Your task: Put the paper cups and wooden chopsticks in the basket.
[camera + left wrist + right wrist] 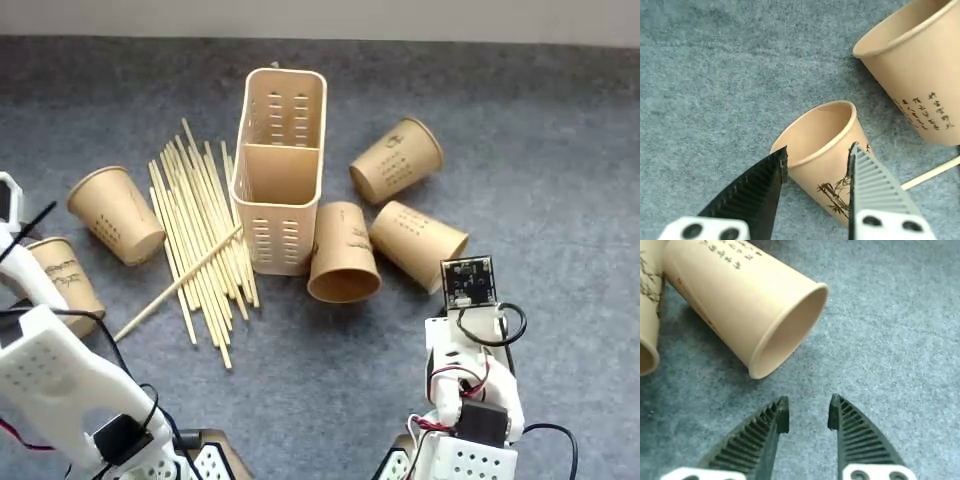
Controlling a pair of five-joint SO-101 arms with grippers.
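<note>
Left gripper [819, 148]: partly open, nothing held. Its two fingers stand one on each side of a bamboo-print paper cup [820, 162], level with the rim. Whether either finger touches the cup cannot be told. The cup lies on its side on the grey table [715, 75], with its rim at the fingertips and its body running back aslant beneath one finger. Its long axis is therefore skewed to the gripper's line of reach, and the fingers span it across its width.

Judgement: closing here would pinch the wall right at the mouth, the softest part, and the cup may flatten or twist out.

In the high view the same cup [68, 285] sits at the near left, half under the left arm. It is well left of the basket [280, 215], and the wooden chopsticks [200, 245] lie between them.

Right gripper [809, 400]: partly open, empty, over bare table. A lettered paper cup [745, 300] lies on its side just beyond it, mouth turned toward the gripper and off to one side.

Judgement: the left arm is the nearer to a grasp.
</note>
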